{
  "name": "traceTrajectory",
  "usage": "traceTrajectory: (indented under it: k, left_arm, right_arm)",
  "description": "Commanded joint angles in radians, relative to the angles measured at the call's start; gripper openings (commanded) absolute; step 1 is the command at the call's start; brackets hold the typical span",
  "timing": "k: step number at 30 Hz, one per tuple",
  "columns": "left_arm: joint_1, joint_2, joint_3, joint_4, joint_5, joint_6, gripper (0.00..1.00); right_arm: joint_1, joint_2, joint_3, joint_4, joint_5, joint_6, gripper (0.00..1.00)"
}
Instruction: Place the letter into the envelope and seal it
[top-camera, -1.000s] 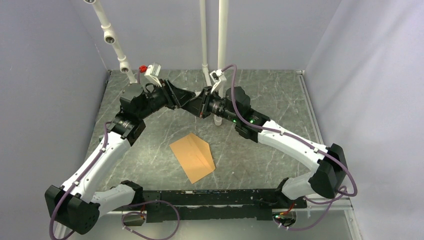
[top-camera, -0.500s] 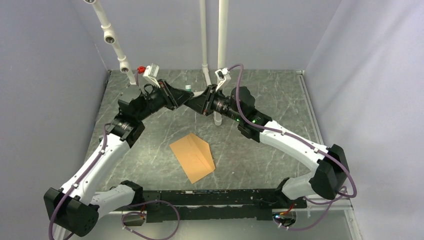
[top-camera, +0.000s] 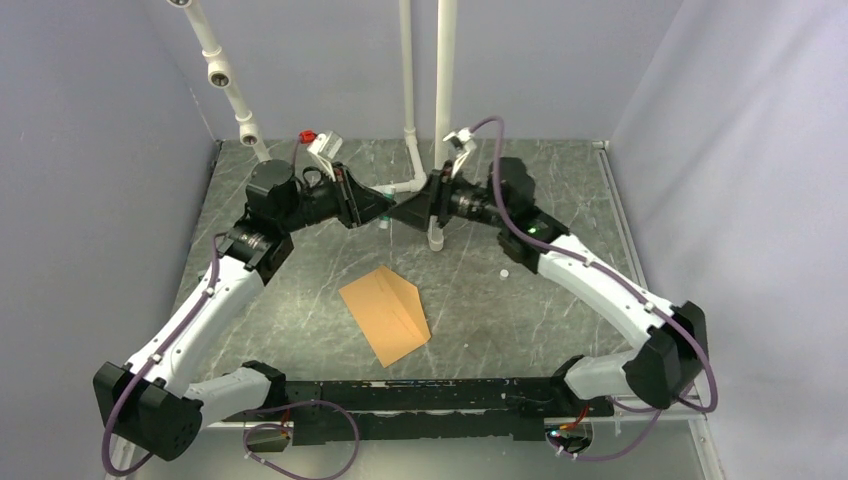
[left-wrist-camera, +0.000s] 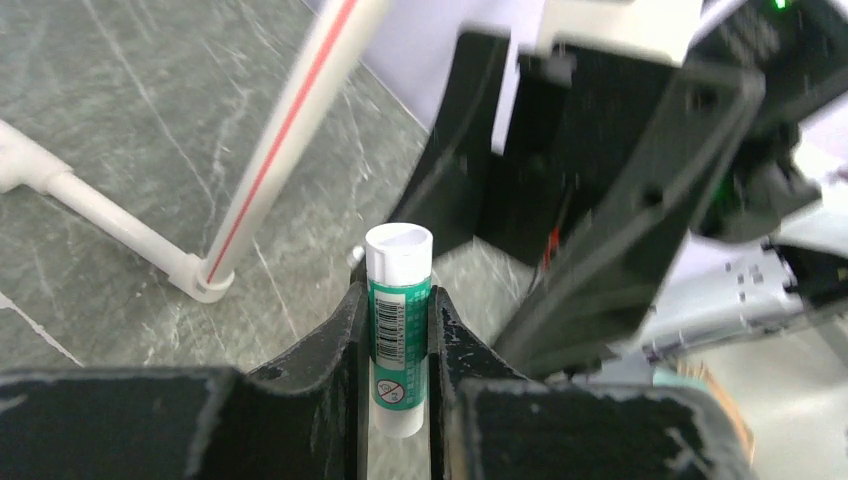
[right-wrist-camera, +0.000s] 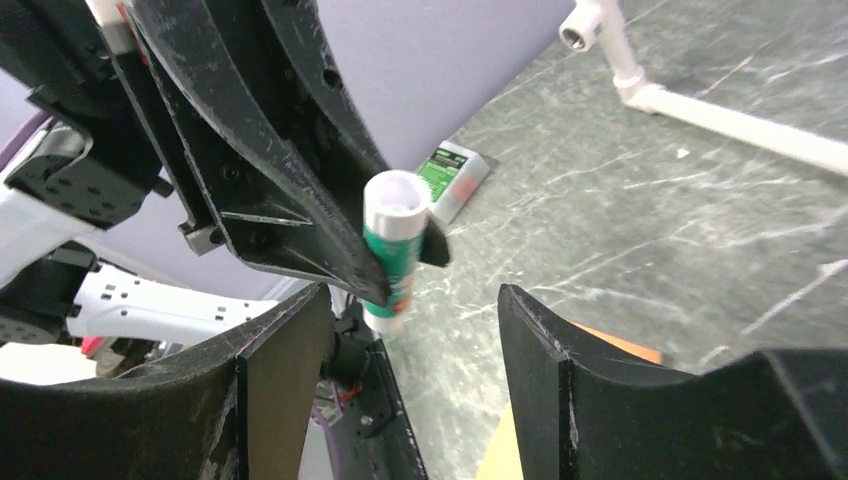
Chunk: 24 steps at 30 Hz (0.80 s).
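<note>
The orange-brown envelope (top-camera: 385, 315) lies flat on the table's middle, with its flap crease showing. An orange corner of it also shows in the right wrist view (right-wrist-camera: 622, 346). The letter is not in view. My left gripper (top-camera: 383, 209) is raised at the back centre and shut on a white glue stick with a green label (left-wrist-camera: 400, 320), held upright between the fingers (left-wrist-camera: 398, 295). My right gripper (top-camera: 407, 208) is open and empty, facing the left one tip to tip. The glue stick (right-wrist-camera: 392, 245) shows just beyond its fingers (right-wrist-camera: 415, 295).
White PVC pipes (top-camera: 410, 185) stand at the back centre, with a foot piece on the table (left-wrist-camera: 120, 225). A small green and white box (right-wrist-camera: 455, 175) lies at the table's left edge. A small white bit (top-camera: 504, 271) lies right of centre. Grey walls enclose the table.
Both wrists have shifted right. The right arm has drawn back, the left has reached further. A small white bit now shows on the table where the right arm was.
</note>
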Motion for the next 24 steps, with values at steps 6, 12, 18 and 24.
traceTrajectory:
  k: [6, 12, 18, 24]
  left_arm:
    - [0.003, 0.041, 0.133, -0.093, 0.342, 0.154, 0.02]
    - [0.003, 0.07, 0.161, -0.052, 0.394, 0.14, 0.02]
    - [0.004, 0.078, 0.175, -0.046, 0.415, 0.143, 0.03]
    - [0.004, 0.087, 0.189, -0.06, 0.436, 0.173, 0.03]
  right_arm:
    - [-0.086, -0.094, 0.182, -0.193, -0.141, -0.134, 0.58]
    - [-0.082, -0.062, 0.173, -0.088, -0.206, -0.066, 0.49]
    - [-0.082, -0.039, 0.207, -0.112, -0.265, -0.08, 0.49]
    - [-0.079, -0.029, 0.218, -0.162, -0.274, -0.104, 0.46]
